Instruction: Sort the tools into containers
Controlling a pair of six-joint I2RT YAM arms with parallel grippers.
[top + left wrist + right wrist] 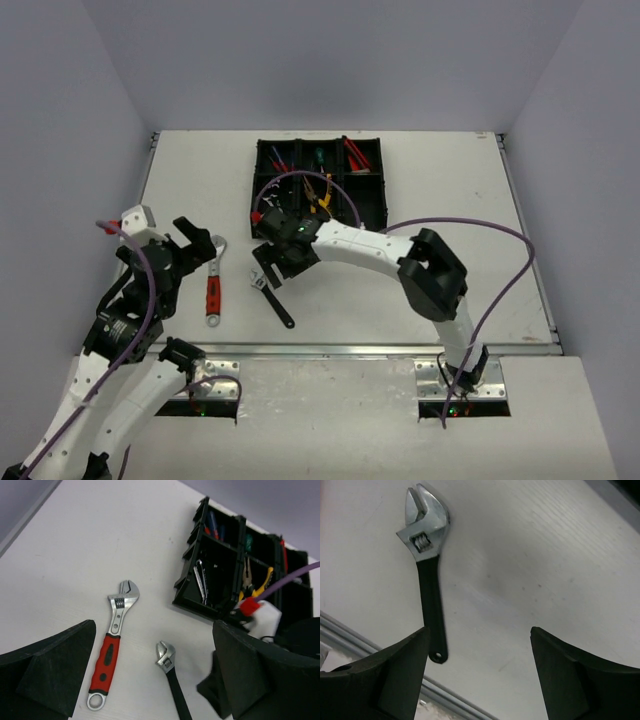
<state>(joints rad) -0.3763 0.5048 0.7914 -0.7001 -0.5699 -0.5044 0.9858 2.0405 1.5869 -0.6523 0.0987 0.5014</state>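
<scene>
Top external view, largest item first: findings? (Inspector)
White table. A black six-compartment tray sits at its far middle. (Assessor)
Grippers? (Inspector)
Left gripper is spread wide and empty, hovering just left of the red-handled adjustable wrench. That wrench lies flat on the table, apart from the tray. Right gripper has its jaws parted and grips nothing. The black-handled adjustable wrench lies on the table below it, head beside one finger. (Assessor)
Tray contents? (Inspector)
Yellow-handled pliers in the near middle compartment, silver spanners in the near left (Assessor)
</scene>
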